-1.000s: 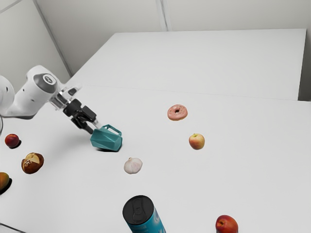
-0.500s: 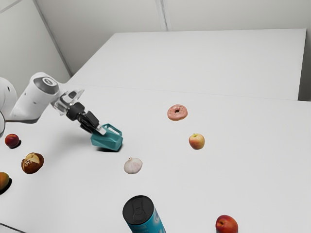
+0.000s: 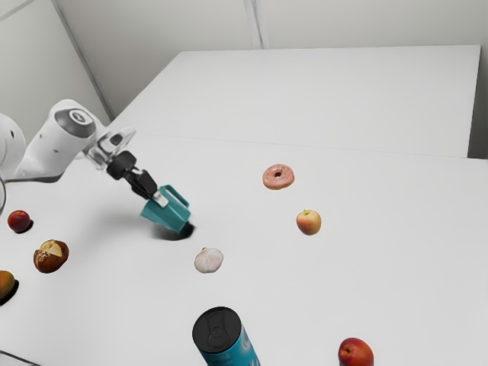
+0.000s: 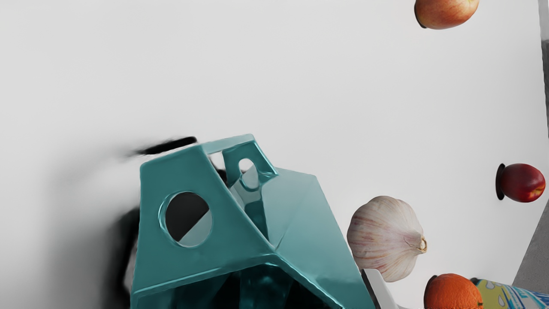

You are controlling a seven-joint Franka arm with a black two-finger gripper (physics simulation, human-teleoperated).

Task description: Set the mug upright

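The teal mug (image 3: 166, 212) is tilted above the white table, its handle on the upper side and its lower end close to a dark shadow. My gripper (image 3: 158, 199) holds it near its upper end, coming from the exterior view's left. In the wrist view the mug (image 4: 313, 223) has its open mouth toward my hand, with the pierced handle on one side. The gripper (image 4: 253, 283) is shut on the mug; one pale finger lies along its wall near the garlic, and the other is mostly hidden behind it.
A garlic bulb (image 3: 209, 260) lies close to the mug. Farther off are a donut (image 3: 278, 177), an apple (image 3: 309, 222), a can (image 3: 226, 339) and a red fruit (image 3: 355, 353). Near the arm's side lie a dark red fruit (image 3: 19, 221) and a brown bread roll (image 3: 51, 256).
My gripper reached the mug and took hold of it. The mug, earlier lying on its side, has tipped to a steeper tilt, its arm-side end raised. The other objects have stayed put.
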